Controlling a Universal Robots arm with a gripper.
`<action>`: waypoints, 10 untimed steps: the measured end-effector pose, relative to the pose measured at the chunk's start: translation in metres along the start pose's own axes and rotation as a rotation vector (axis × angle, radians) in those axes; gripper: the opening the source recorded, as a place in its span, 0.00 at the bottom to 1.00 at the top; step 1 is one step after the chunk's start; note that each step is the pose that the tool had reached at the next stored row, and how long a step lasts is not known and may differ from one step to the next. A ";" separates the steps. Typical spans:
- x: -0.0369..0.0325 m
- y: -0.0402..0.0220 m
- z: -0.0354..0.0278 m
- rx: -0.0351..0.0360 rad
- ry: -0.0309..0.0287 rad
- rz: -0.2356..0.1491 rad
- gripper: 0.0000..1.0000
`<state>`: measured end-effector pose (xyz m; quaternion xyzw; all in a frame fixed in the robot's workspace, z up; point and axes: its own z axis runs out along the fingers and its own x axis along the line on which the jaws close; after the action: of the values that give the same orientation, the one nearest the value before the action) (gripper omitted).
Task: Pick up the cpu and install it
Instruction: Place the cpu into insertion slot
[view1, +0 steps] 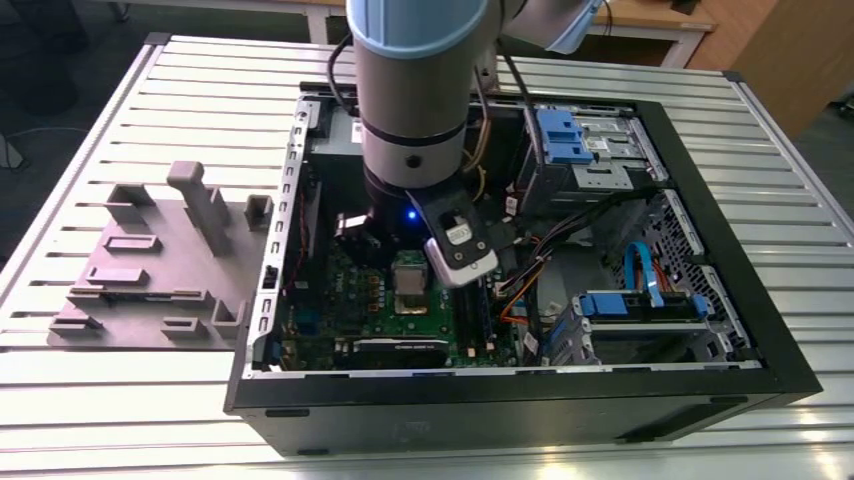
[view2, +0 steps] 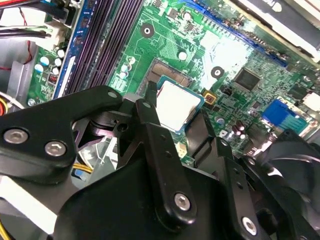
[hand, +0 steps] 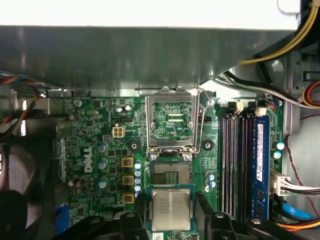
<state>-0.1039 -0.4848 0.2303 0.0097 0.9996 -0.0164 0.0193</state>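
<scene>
The cpu (hand: 170, 209), a small square chip with a silvery top and pale rim, sits between my two black fingers (hand: 134, 220). My gripper (hand: 170, 216) is shut on its opposite edges. In the second wrist view the cpu (view2: 177, 105) hangs over the green motherboard (view2: 200, 45), held by the gripper (view2: 175, 114). The open socket (hand: 171, 173) lies just beyond the chip, with its metal load plate (hand: 172, 122) flipped up. In the exterior view my arm (view1: 411, 110) reaches down into the computer case (view1: 521, 400) above the motherboard (view1: 400, 325).
Memory slots (hand: 231, 160) and a blue connector strip (hand: 260, 160) run beside the socket. Cable bundles (hand: 280, 45) hang near the case wall. Drive bays (view1: 574, 135) with blue parts stand at the case's right side in the exterior view. A grey plastic fixture (view1: 154, 260) stands on the slatted table at the exterior view's left.
</scene>
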 end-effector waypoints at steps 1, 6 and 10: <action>-0.0007 0.0001 0.0007 0.0001 0.0001 0.002 0.47; -0.0039 0.0003 0.0054 0.0004 0.0003 0.009 0.47; -0.0044 0.0005 0.0118 0.0005 0.0004 0.013 0.47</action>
<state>-0.0990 -0.4848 0.2187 0.0165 0.9995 -0.0165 0.0192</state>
